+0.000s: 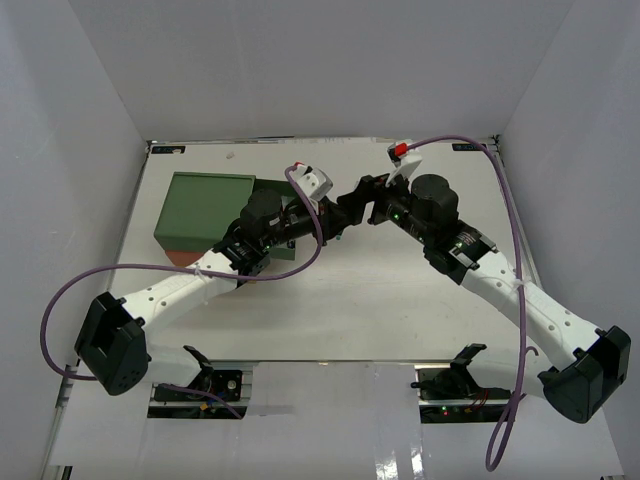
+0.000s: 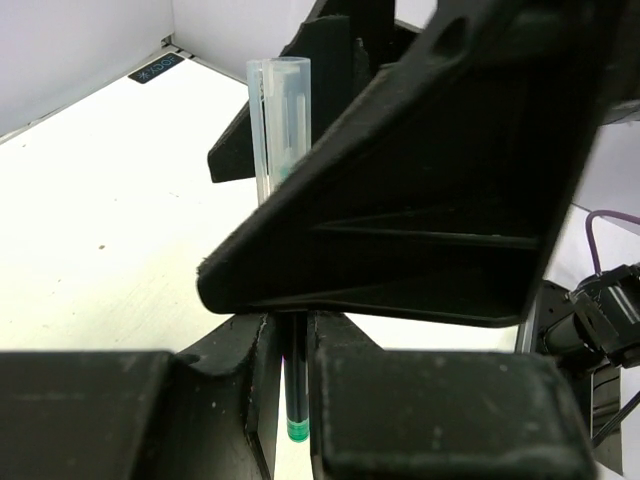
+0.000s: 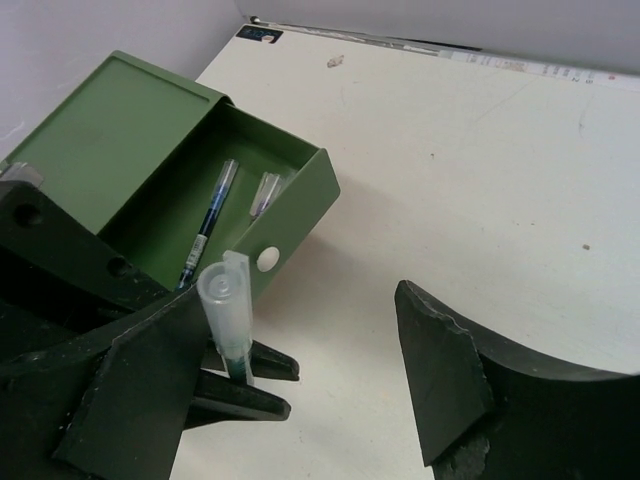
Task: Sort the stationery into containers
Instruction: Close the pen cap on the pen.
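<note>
Since the thin clear-capped plastic pen (image 2: 279,120) looks light, stiff and slippery, the left claw (image 2: 296,395) pinching its dark barrel seems apt, the right claw (image 3: 300,320) standing spread.

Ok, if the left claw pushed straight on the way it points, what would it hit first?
Most likely a finger of the right claw, which crosses close ahead of the left claw and its pen; depth is hard to judge.

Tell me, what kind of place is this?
Probably a robot lab's test booth: white walls box in a white table, the left arm and right arm sit at its near edge, and purple cables trail from them.
</note>
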`<action>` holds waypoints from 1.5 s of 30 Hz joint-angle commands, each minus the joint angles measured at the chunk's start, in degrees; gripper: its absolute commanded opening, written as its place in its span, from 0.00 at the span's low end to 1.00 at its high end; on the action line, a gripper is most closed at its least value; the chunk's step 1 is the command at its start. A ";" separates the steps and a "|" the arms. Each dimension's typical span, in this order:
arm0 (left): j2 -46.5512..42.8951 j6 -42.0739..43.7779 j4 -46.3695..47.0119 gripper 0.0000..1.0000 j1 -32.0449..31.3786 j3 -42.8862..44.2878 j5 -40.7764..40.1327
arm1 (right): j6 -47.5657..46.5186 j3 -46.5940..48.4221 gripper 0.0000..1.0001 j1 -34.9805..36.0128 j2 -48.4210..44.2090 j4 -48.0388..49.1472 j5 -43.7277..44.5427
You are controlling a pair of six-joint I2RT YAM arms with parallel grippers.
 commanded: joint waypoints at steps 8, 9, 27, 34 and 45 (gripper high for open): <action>1.16 -1.13 2.31 0.00 -0.50 2.32 -2.36 | -2.13 1.68 0.80 2.14 -1.53 -0.64 -6.72; 1.25 -1.13 1.78 0.00 -0.50 2.41 -2.27 | -2.22 1.76 0.80 2.14 -1.62 -0.29 -6.72; 1.42 -2.54 -3.41 0.00 -0.94 2.68 -2.98 | -4.16 4.93 0.67 2.14 0.14 2.43 0.13; 0.46 -2.54 -2.18 0.00 -1.12 1.54 -3.06 | -3.45 5.19 0.60 2.14 1.20 3.06 1.63; -0.42 -2.45 -1.65 0.00 -1.20 0.74 -2.71 | -3.10 4.40 0.44 1.96 0.32 3.05 3.73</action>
